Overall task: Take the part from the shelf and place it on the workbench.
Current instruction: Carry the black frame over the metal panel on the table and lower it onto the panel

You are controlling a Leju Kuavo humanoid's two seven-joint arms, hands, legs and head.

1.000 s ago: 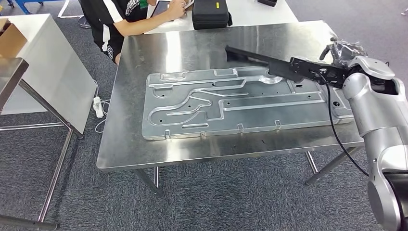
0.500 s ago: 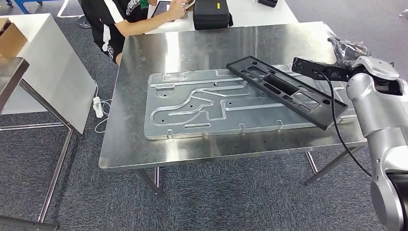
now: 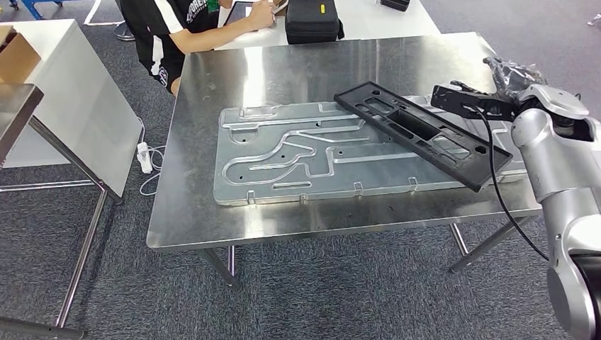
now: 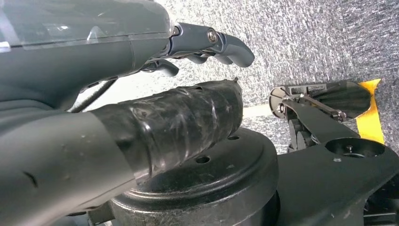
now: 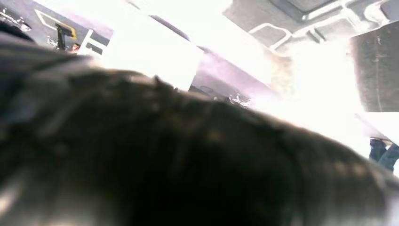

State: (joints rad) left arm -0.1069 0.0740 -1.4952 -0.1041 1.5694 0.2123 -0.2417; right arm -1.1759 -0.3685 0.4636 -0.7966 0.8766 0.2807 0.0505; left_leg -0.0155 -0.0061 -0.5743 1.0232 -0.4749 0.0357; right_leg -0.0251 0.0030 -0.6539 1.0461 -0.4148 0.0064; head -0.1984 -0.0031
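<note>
Lying on one workbench (image 3: 212, 219): one black part (image 3: 425, 131), one grooved plate (image 3: 298, 156); right hand (image 3: 464, 99) empty, spread.

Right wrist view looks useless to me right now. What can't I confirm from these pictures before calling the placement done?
- Right hand: in the head view the wrist and cable cover its fingers, and the right wrist view is blurred dark and overexposed, so contact with the black part is unclear.
- Part's near end: whether it rests on the metal plate or the workbench is unclear.
- Left hand: open.
</note>
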